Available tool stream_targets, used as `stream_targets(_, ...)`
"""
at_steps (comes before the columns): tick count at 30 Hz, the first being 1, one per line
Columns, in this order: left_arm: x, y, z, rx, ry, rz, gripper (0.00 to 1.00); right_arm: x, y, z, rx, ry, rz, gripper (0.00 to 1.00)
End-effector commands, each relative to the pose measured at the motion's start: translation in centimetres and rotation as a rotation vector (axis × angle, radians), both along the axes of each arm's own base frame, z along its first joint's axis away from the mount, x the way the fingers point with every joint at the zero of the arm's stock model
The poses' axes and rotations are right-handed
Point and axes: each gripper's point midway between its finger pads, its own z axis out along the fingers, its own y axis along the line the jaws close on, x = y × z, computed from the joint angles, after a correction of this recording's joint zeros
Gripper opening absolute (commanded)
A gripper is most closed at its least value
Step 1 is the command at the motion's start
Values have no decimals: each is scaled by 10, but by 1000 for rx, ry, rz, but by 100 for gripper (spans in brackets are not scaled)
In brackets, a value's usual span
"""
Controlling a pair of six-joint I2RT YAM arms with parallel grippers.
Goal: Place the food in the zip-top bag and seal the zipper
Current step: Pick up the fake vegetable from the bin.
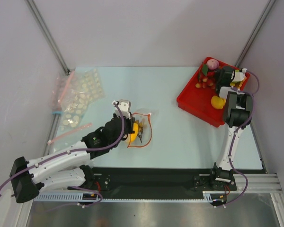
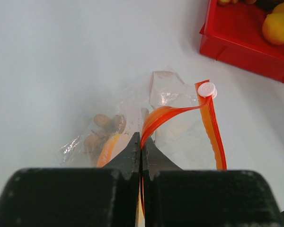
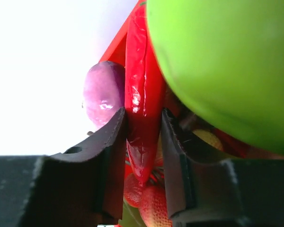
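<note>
1. The zip-top bag (image 1: 145, 124) is held up over the table (image 1: 189, 142), a little toward 7 o'clock from the middle and well apart from the tray.
2. The zipper (image 2: 180, 111) is pinched by the left gripper (image 2: 142, 144), whose jaws are pressed together on the red-orange strip.
3. From the pinch the strip is arched toward 1 o'clock, where a white slider (image 2: 207, 89) is seated at its end. A second run of the strip is seen dropping from the slider toward 6 o'clock.
4. Food is held inside the bag. Brown nut clusters (image 2: 109, 123) are seen at 10 o'clock from the fingertips, and an orange piece (image 2: 107, 150) just beside the left finger.
5. A red tray (image 1: 194, 101) is set at 2 o'clock on the table, with other food heaped toward its far end.
6. A red chili (image 3: 142, 94) is clamped by the right gripper (image 3: 143, 125), with one jaw laid against each side of it. It is not yet lifted clear of the tray.
7. A purple piece (image 3: 104, 92) is seen just beside the chili at 9 o'clock, and a green fruit (image 3: 227, 61) fills the wrist view at 2 o'clock.
8. A yellow fruit (image 1: 217, 101) is lying at the near side of the tray.
9. Dotted bags (image 1: 80, 97) are piled at 10 o'clock on the table, well apart from the zip-top bag.
</note>
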Motion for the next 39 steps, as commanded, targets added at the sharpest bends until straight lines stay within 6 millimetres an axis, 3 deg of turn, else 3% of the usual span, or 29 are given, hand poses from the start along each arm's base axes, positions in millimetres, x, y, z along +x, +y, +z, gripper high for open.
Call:
stream_targets(1, 4, -6, 26, -70, -30, 2, 0, -3, -7, 24, -39, -77, -44, 23)
stream_targets(2, 3, -7, 27, -71, -31, 0, 0, -5, -6, 34, -44, -96, -46, 22)
stream_targets(4, 3, -7, 27, -73, -31, -1, 0, -12, -5, 31, -54, -84, -49, 22)
stream_targets(9, 3, -8, 27, -81, -30, -9, 0, -23, 2, 50, -57, -120, -16, 20)
stream_targets(10, 2, -9, 28, -84, -31, -14, 0, -25, 6, 62, -55, -146, 10, 19)
stream_targets(11, 2, -9, 27, -85, -29, -15, 0, -30, 8, 59, -48, -144, 17, 19)
stream_targets(13, 2, -10, 26, -82, -27, -15, 0, -38, 12, 75, -48, -164, 27, 19)
stream_targets(15, 2, -10, 26, -81, -27, -13, 0, -47, 15, 77, -56, -160, 33, 19)
stream_targets(16, 2, -10, 26, -83, -27, -13, 0, -52, 17, 93, -63, -181, 42, 18)
stream_targets(18, 2, -9, 26, -83, -29, -12, 0, -60, 21, 95, -69, -173, 59, 19)
stream_targets(20, 3, -8, 26, -82, -29, -11, 0, -67, 29, 113, -71, -206, 104, 19)
stream_targets(22, 2, -10, 25, -79, -27, -13, 0, -72, 46, 118, -68, -211, 192, 18)
stream_targets(23, 3, -10, 26, -83, -28, -16, 0, -76, 52, 131, -72, -232, 218, 18)
stream_targets(26, 2, -12, 24, -83, -24, -25, 0, -94, 73, 134, -72, -224, 287, 15)
stream_targets(27, 2, -14, 23, -82, -22, -29, 0, -105, 79, 151, -89, -246, 294, 15)
stream_targets(29, 2, -15, 23, -82, -21, -32, 0, -123, 94, 148, -132, -201, 318, 15)
stream_targets(30, 3, -17, 20, -74, -15, -34, 0, -138, 103, 174, -163, -237, 328, 15)
stream_targets(31, 4, -17, 19, -67, -11, -32, 0, -150, 113, 162, -170, -193, 333, 15)
stream_targets(32, 4, -17, 19, -61, -11, -33, 0, -160, 121, 165, -206, -188, 351, 15)
stream_targets(33, 5, -16, 18, -53, -12, -24, 0, -179, 130, 193, -229, -243, 359, 15)
stream_targets(34, 6, -14, 19, -50, -16, -16, 0, -189, 133, 189, -240, -214, 353, 14)
stream_targets(35, 6, -13, 18, -41, -18, -12, 0, -204, 157, 183, -257, -200, 406, 14)
stream_targets(36, 7, -12, 19, -39, -21, -7, 0, -216, 165, 182, -274, -196, 423, 14)
stream_targets(37, 8, -10, 18, -33, -23, 1, 0, -235, 175, 200, -291, -239, 435, 14)
stream_targets(38, 8, -10, 19, -27, -23, 0, 0, -248, 194, 202, -299, -255, 483, 14)
stream_targets(39, 8, -9, 18, -23, -21, 3, 0, -261, 203, 182, -310, -225, 516, 13)
